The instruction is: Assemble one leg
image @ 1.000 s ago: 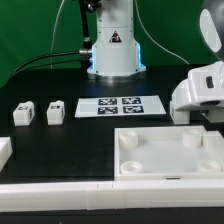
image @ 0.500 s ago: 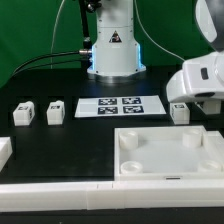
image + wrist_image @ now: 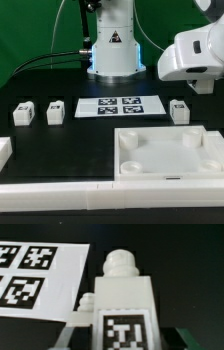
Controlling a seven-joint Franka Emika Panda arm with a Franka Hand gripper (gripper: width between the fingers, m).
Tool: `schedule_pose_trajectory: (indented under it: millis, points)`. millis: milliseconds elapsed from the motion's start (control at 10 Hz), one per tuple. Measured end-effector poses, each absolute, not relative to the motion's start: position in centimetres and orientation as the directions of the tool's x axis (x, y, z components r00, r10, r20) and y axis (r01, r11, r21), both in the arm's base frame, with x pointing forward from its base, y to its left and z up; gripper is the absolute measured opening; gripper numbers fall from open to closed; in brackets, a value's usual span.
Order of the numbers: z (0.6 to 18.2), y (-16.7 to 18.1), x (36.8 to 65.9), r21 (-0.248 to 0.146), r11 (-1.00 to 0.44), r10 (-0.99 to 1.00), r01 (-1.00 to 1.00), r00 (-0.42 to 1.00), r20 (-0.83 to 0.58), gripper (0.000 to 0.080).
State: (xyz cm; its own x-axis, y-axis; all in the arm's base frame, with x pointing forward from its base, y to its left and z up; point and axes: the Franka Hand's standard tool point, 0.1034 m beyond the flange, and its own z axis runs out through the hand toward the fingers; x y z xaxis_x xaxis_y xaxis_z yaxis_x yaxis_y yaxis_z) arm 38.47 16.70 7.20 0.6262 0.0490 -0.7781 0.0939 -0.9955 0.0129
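The small white plastic blocky leg point(image 3: 180, 110) with a black-and-white square tag is standing on the black table point(image 3: 60, 80), just beside the thin flat white marker board point(image 3: 120, 105) on the exterior view's right; it is sitting just behind the large white square tray-like piece point(image 3: 170, 150); the white two-finger gripper point(image 3: 203, 84) is hovering above the leg, apart from it; the fingers are closed on a second such leg, holding it. In the wrist view the held leg point(image 3: 122, 297) is large in the middle, tag facing the camera, rounded peg at its far end, beside the marker board point(image 3: 35, 277). Two matching white posts point(image 3: 22, 113) point(image 3: 55, 111) are standing well apart from it, on the exterior view's left.
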Motion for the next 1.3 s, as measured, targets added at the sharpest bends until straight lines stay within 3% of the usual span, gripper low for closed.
schedule_pose_trajectory:
  millis: [500,800,1300]
  points:
    - [6.7,17.5,40.2,-0.024,-0.997,0.075,0.072,0.906,-0.417,0.0291]
    - [8.8,15.9,42.2,-0.051,-0.995,0.098,0.09,0.978,-0.184,0.0291]
    - [12.6,10.9,50.2,-0.064,-0.992,0.083,0.104,0.958,0.275,0.0291]
